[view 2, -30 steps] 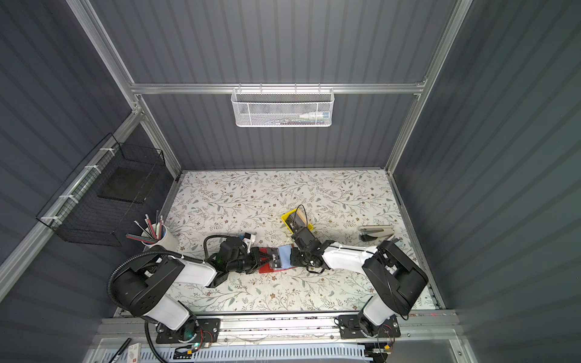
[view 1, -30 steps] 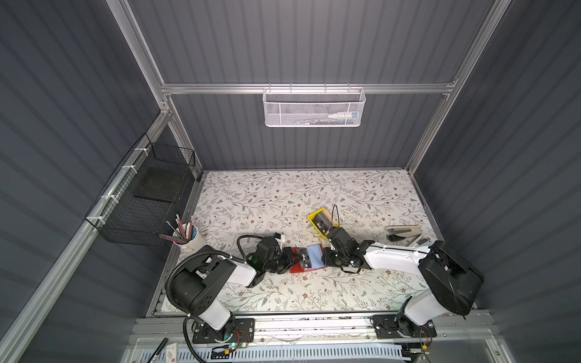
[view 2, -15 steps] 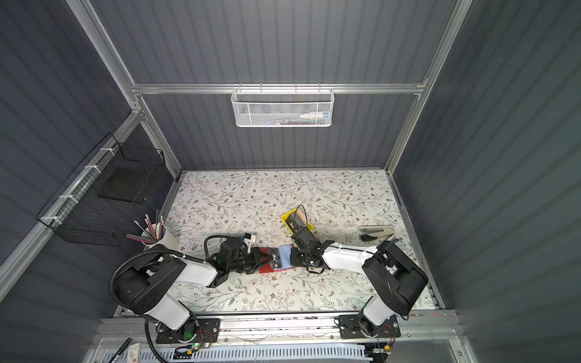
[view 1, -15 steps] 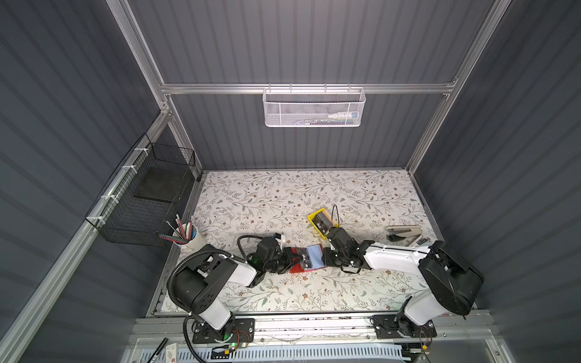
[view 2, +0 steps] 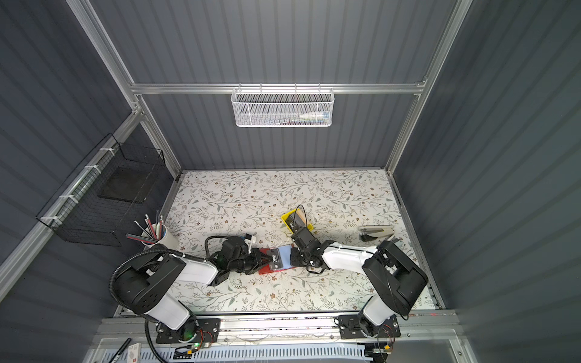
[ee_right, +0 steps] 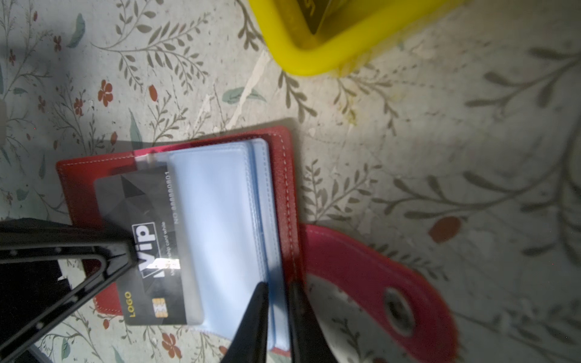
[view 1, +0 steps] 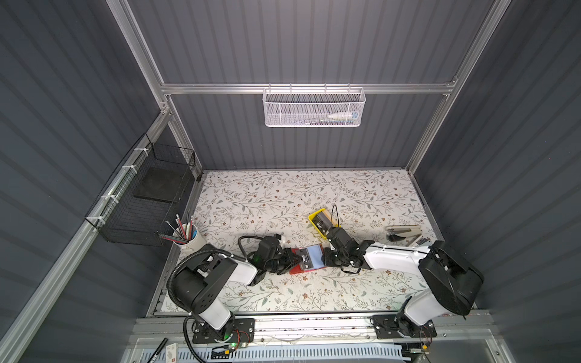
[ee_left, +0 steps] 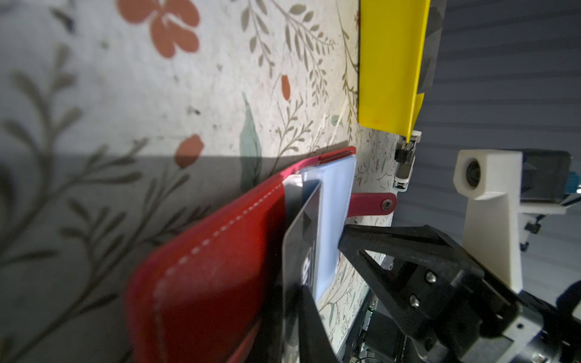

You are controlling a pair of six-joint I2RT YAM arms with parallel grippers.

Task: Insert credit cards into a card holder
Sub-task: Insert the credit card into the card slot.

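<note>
The red card holder [view 1: 295,271] [view 2: 265,271] lies open on the floral table, its bluish clear sleeves facing up [ee_right: 220,220]. A dark grey "Vip" credit card [ee_right: 138,204] [view 1: 303,259] sits partly inside the top sleeve, with its outer half over the red cover. My left gripper [view 1: 294,258] [ee_left: 294,292] is shut on that card's outer edge; one of its fingers [ee_right: 121,251] rests on the "Vip" lettering. My right gripper [ee_right: 278,284] [view 1: 324,257] is shut on the holder's strap-side edge, pinching sleeves and cover. More credit cards [view 1: 322,221] stand in a yellow tray [view 1: 314,217].
The yellow tray [view 2: 286,220] [ee_right: 314,63] stands just behind the right gripper. The holder's red snap strap [ee_right: 377,283] lies flat beside the right fingers. A stapler [view 1: 404,232] sits at far right, a pencil cup [view 1: 188,239] at left, and wire baskets [view 1: 147,201] hang on the walls.
</note>
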